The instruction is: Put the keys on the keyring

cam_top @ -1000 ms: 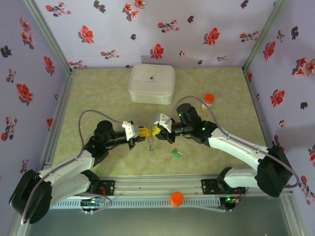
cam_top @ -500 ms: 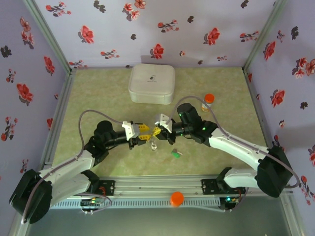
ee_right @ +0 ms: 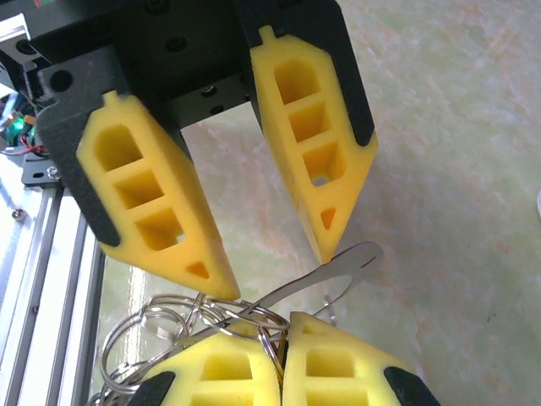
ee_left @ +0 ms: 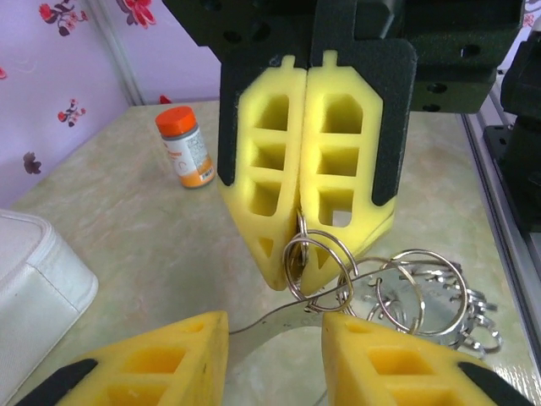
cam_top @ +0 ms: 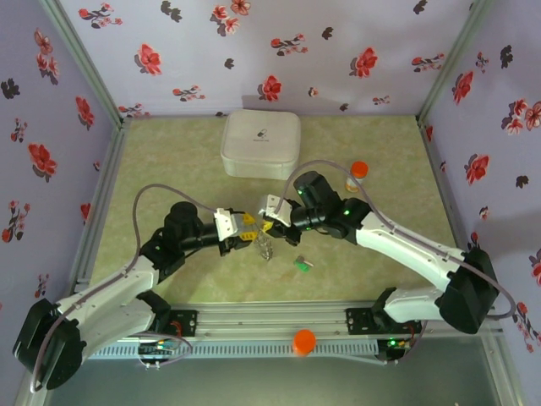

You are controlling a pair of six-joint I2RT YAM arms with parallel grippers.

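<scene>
- The right gripper (ee_left: 293, 275) is clamped tight. Its yellow pads are pressed flat together on one loop of the keyring (ee_left: 404, 292), a bunch of silver split rings dangling from the pinch.
- Nose to nose with it sits the left gripper (ee_right: 275, 272), jaws parted and squeezing nothing.
- A flat silver strip (ee_right: 325, 272) pokes out of the ring bunch and runs through that gap. Its rounded end sits right at the tip of one left finger (ee_right: 353, 173). I can't tell whether it is a key blade.
- From above, the two grippers meet over the middle of the table (cam_top: 169, 169), with the rings hanging just beneath them.
- The green key (cam_top: 302, 264) lies flat on the table, near the hanging rings, to their right and closer to the arm bases. It is clear of both grippers.
- A white case (cam_top: 260, 144) sits at the far side, and an orange-capped bottle (cam_top: 358, 173) stands beyond the right arm.
</scene>
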